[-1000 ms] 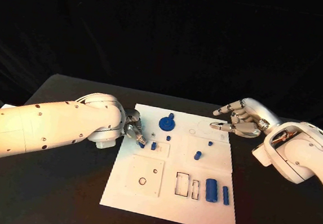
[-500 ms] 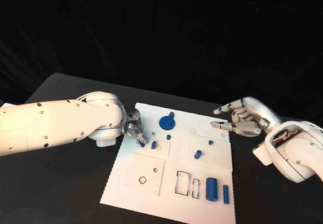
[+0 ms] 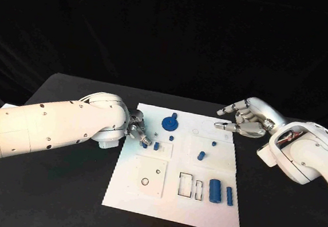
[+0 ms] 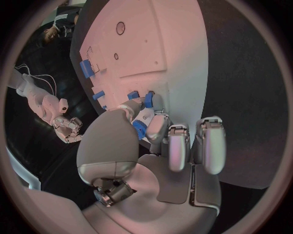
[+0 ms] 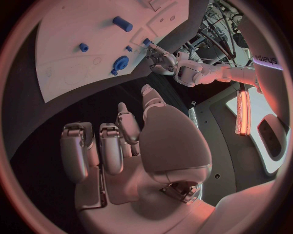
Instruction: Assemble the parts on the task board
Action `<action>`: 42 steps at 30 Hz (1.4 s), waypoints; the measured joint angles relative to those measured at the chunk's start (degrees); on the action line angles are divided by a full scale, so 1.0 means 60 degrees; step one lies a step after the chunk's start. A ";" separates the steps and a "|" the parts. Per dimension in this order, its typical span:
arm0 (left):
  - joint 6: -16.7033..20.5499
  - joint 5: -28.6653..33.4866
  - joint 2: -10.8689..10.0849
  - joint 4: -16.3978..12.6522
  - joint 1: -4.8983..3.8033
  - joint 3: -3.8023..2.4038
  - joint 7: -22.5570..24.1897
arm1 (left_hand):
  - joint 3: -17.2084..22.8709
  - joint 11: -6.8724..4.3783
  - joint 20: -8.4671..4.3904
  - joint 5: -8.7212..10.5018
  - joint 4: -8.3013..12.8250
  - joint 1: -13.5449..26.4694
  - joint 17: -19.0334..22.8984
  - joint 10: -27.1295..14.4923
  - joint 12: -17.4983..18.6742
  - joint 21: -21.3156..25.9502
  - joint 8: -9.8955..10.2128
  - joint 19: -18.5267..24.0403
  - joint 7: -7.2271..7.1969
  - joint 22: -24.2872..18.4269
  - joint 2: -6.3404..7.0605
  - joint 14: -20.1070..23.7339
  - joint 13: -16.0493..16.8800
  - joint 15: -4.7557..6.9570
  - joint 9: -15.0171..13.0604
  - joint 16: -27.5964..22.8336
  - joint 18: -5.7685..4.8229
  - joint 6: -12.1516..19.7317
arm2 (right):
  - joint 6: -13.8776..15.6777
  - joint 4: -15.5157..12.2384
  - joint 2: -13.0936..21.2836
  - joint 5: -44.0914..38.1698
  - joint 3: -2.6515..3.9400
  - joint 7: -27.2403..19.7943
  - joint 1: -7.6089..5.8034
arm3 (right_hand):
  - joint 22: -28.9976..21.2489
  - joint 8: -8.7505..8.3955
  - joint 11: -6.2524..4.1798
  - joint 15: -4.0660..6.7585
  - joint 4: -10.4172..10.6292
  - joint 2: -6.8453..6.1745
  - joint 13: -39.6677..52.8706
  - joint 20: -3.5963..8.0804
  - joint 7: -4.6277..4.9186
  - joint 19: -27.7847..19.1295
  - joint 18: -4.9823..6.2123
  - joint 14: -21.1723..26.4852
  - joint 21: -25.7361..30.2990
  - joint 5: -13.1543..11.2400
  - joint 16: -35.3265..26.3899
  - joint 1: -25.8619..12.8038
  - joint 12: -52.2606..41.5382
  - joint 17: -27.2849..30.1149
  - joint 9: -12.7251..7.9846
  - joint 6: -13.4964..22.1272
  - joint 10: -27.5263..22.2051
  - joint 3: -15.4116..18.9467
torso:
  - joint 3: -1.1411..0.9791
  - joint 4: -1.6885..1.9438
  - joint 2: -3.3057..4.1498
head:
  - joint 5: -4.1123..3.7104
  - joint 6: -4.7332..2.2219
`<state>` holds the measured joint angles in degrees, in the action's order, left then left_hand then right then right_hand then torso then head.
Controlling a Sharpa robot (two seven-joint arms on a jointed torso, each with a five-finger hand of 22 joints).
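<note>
The white task board lies in the middle of the black table. My left hand is at the board's left edge and pinches a small blue part between thumb and a finger, its tip down at the board; the same small blue part shows in the left wrist view. Another small blue part stands right beside it. A round blue part lies near the far edge. My right hand hovers over the board's far right corner, fingers apart, holding nothing.
Two blue pegs stand mid-board. A blue cylinder and a thinner blue bar lie near the right edge, beside two rectangular slots. A square white plate with two round holes sits at the near left. Bare black table surrounds the board.
My left hand has shifted very slightly at the board's left edge, still pinching the blue part. The right hand stays where it was.
</note>
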<state>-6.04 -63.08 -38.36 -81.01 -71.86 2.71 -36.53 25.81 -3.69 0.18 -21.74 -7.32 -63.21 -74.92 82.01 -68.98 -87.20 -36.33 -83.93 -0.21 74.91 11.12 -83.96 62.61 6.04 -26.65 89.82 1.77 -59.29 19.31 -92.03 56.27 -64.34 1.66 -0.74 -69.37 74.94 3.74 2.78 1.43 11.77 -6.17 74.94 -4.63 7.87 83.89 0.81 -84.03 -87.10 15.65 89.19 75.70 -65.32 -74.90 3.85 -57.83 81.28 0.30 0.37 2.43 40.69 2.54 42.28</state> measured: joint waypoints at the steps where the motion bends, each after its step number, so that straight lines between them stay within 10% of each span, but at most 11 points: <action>1: -0.0010 -0.0004 0.0008 0.0002 0.0003 0.0002 -0.0002 | -0.0041 0.0000 0.0000 0.0000 -0.0021 0.0008 0.0000 0.0000 0.0000 0.0000 0.0001 0.0000 0.0000 0.0000 0.0008 0.0000 0.0000 0.0000 0.0004 0.0000 0.0000 0.0000 | 0.0000 0.0000 0.0000 0.0000 0.0000 0.0000 0.0000 | 0.0000 0.0000 0.0000 0.0000 0.0000 0.0000 0.0000 0.0000 0.0000 0.0000 -0.0001 0.0000 0.0000 0.0000 0.0000 0.0000 0.0000 0.0000 0.0000 0.0000 0.0000 0.0000 | 0.0000 0.0000 0.0000 | 0.0002 0.0002; 22: -0.0209 -0.0066 0.0078 0.0046 0.0028 0.0016 -0.0002 | -0.0773 -0.0002 -0.0034 0.0001 -0.0411 0.0219 0.0001 0.0002 0.0000 -0.0036 0.0018 -0.0035 -0.0001 0.0000 -0.0008 -0.0015 -0.0017 0.0053 0.0016 0.0000 0.0000 -0.0137 | 0.0000 0.0004 0.0001 0.0001 0.0000 -0.0003 0.0000 | -0.0003 0.0000 0.0000 0.0000 0.0000 0.0000 0.0000 0.0000 0.0000 0.0000 0.0000 0.0000 0.0000 0.0037 0.0000 0.0000 0.0000 -0.0006 0.0000 0.0000 0.0000 0.0000 | -0.0005 0.0004 -0.0005 | 0.0003 0.0020; 31: -0.0192 -0.0088 0.0093 0.0041 0.0017 0.0002 0.0023 | -0.0140 -0.0034 -0.0068 0.0005 -0.0077 -0.0327 0.0001 0.0034 0.0000 -0.0036 0.0075 0.0000 -0.0015 -0.0001 -0.0420 0.0000 -0.0017 0.0067 -0.0035 0.0000 0.0002 -0.0116 | 0.0000 0.0008 -0.0003 0.0002 0.0000 -0.0005 0.0000 | -0.0004 0.0000 0.0000 0.0000 0.0000 0.0000 0.0000 0.0000 0.0000 0.0000 0.0000 0.0000 0.0000 0.0037 0.0000 0.0000 0.0000 -0.0005 0.0000 0.0000 0.0000 0.0000 | 0.0002 0.0000 -0.0004 | 0.0009 0.0011; 42: -0.0057 -0.0109 0.0097 0.0011 0.0024 0.0007 0.0046 | 0.0266 -0.0034 -0.0068 -0.0777 -0.0194 -0.0651 0.0002 0.0034 0.0000 -0.0036 0.0008 0.0000 0.0050 -0.0001 -0.0395 0.0000 -0.0058 0.0067 -0.0157 0.0000 0.0001 -0.0010 | -0.0001 0.0013 -0.0013 0.0002 0.0000 -0.0007 0.0001 | -0.0005 0.0000 0.0000 0.0000 0.0000 -0.0001 0.0000 0.0000 0.0000 0.0000 0.0000 0.0000 0.0000 0.0037 0.0000 0.0000 0.0000 -0.0004 0.0000 0.0000 0.0000 0.0000 | 0.0005 0.0004 -0.0005 | 0.0018 0.0017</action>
<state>-6.38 -63.74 -37.78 -80.95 -71.72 2.75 -36.25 27.41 -3.89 -0.23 -26.40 -8.49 -67.11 -74.91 82.21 -68.98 -87.42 -36.28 -83.93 0.09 74.90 8.75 -83.96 62.26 6.45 -27.59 89.82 1.77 -59.35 19.31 -91.95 56.19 -64.33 1.66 -0.78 -69.37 74.91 3.74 2.78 1.43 11.76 -6.17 74.94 -4.63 7.87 83.89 0.81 -84.03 -87.10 15.87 89.19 75.70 -65.32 -74.93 3.85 -57.83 81.28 0.30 0.41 2.46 40.66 2.65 42.39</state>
